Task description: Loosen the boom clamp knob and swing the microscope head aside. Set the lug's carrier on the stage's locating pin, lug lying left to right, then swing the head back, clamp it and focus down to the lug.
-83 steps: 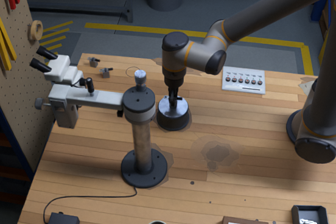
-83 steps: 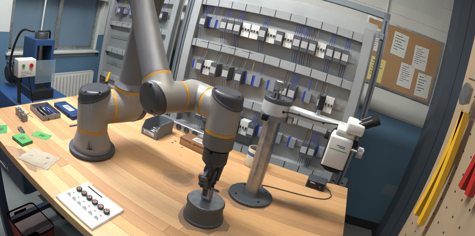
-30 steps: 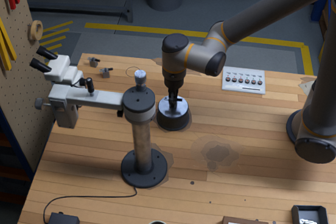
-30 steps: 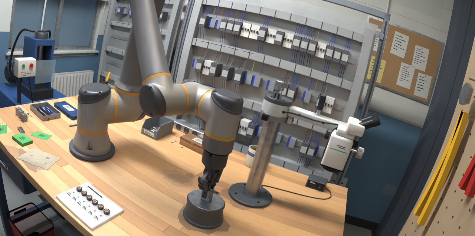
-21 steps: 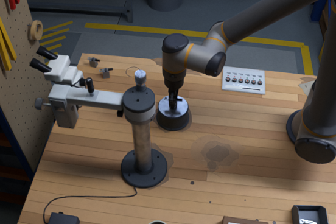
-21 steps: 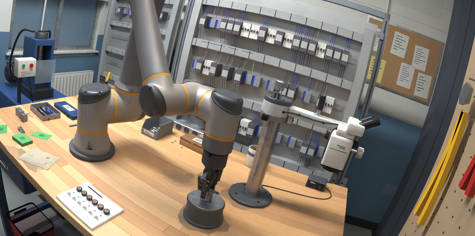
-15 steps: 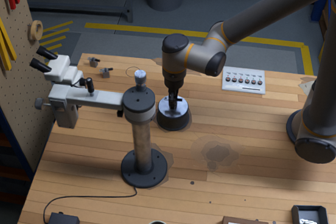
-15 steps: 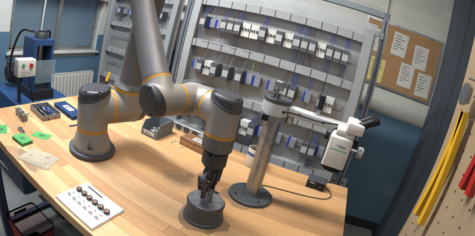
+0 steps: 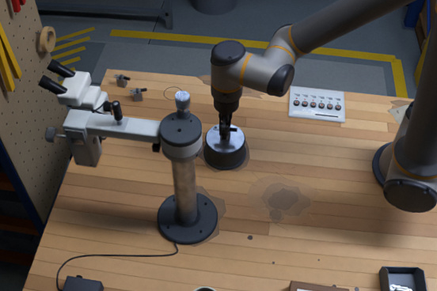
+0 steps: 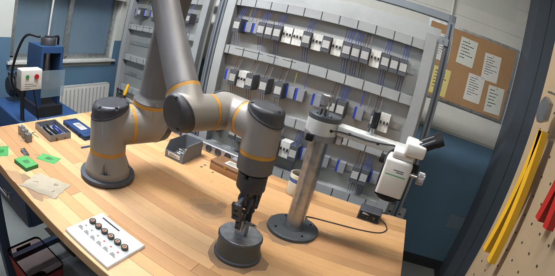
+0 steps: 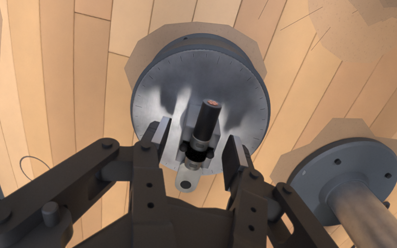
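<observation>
The round dark stage (image 9: 225, 149) (image 10: 238, 243) stands on the bench beside the microscope column (image 9: 185, 185) (image 10: 304, 185). On its silver graduated top (image 11: 199, 101) sits the grey carrier (image 11: 193, 145). The lug (image 11: 204, 129), with its black sleeve and silver ring tongue, lies on the carrier. The boom (image 9: 118, 126) (image 10: 365, 134) is swung away from the stage, and the white head (image 9: 79, 90) (image 10: 398, 171) hangs beyond the bench edge. The clamp knob (image 9: 182, 100) (image 10: 325, 100) tops the column. My gripper (image 9: 225, 129) (image 10: 241, 224) (image 11: 197, 154) points straight down over the carrier, straddling it, open and holding nothing.
A pegboard wall (image 9: 23, 102) with hanging tools stands just past the swung head. A white button panel (image 9: 316, 104) (image 10: 104, 240) lies on the bench. Two small carriers (image 9: 130, 87) sit at the bench's far corner. My arm's base (image 9: 407, 165) (image 10: 108, 150) stands across the bench. A cable (image 9: 114, 257) runs from the column base.
</observation>
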